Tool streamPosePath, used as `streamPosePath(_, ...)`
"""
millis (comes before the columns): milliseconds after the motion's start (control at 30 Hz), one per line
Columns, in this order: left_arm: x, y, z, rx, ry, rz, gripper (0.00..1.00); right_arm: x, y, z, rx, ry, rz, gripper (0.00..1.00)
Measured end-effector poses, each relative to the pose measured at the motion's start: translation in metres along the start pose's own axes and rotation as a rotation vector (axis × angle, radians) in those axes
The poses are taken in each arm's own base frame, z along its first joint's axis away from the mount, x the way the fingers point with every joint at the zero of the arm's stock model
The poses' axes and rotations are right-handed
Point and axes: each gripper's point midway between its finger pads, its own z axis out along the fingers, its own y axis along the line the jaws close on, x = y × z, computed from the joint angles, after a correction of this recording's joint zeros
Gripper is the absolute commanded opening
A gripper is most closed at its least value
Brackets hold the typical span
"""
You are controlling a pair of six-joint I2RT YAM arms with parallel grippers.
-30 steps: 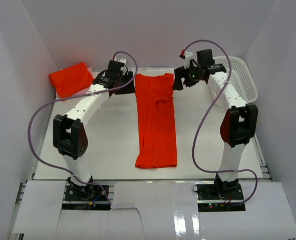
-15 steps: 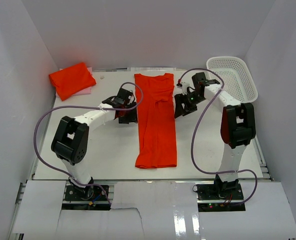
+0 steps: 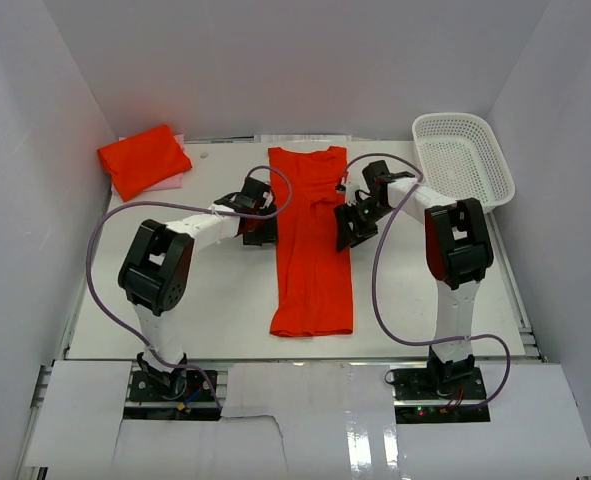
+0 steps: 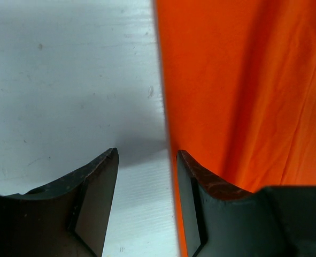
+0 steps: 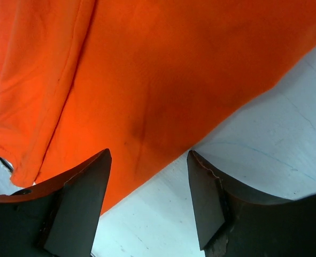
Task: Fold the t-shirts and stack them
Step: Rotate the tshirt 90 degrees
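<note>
An orange t-shirt (image 3: 312, 245) lies flat on the white table, folded into a long narrow strip, collar at the far end. My left gripper (image 3: 265, 228) is low at its left edge, about halfway along, open, with the edge of the t-shirt (image 4: 243, 91) between the fingertips (image 4: 101, 182). My right gripper (image 3: 344, 228) is low at the strip's right edge, open, straddling the edge of the t-shirt (image 5: 147, 75). A second orange t-shirt (image 3: 142, 158), folded, lies at the far left corner on a pink sheet.
A white plastic basket (image 3: 462, 158) stands at the far right corner. White walls enclose the table (image 3: 215, 300) on the left, back and right. Purple cables loop from both arms over the table.
Both grippers have come down from the shirt's far end toward me along its two long edges and now sit low at mid-length. The shirt has not moved.
</note>
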Motion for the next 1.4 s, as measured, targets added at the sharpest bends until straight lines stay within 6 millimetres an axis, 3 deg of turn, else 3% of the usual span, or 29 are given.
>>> streamPosePath(133,-0.010,-0.005,-0.001,0.014,-0.027,0.002,0.57,-0.002,-0.001,0.003,0.005,-0.009,-0.006,0.60)
streamPosePath(267,-0.019,-0.011,-0.002,0.028,-0.053,0.004,0.54,-0.004,-0.004,0.005,0.022,-0.020,-0.012,0.47)
streamPosePath(500,-0.018,-0.021,-0.001,0.044,-0.057,0.020,0.53,-0.005,-0.007,0.007,0.031,-0.027,-0.007,0.41)
streamPosePath(567,-0.015,-0.022,0.003,0.042,-0.046,0.023,0.52,-0.006,-0.008,0.008,0.035,-0.030,-0.009,0.30)
streamPosePath(767,-0.009,-0.023,0.013,0.043,-0.032,0.028,0.51,-0.005,-0.012,0.011,0.047,-0.031,-0.009,0.10)
streamPosePath(1167,-0.009,-0.025,0.016,0.045,-0.035,0.027,0.30,-0.005,-0.014,0.011,0.054,-0.029,-0.006,0.08)
streamPosePath(1400,-0.009,-0.022,0.016,0.031,-0.039,0.040,0.30,-0.005,-0.014,0.011,0.058,-0.028,-0.007,0.08)
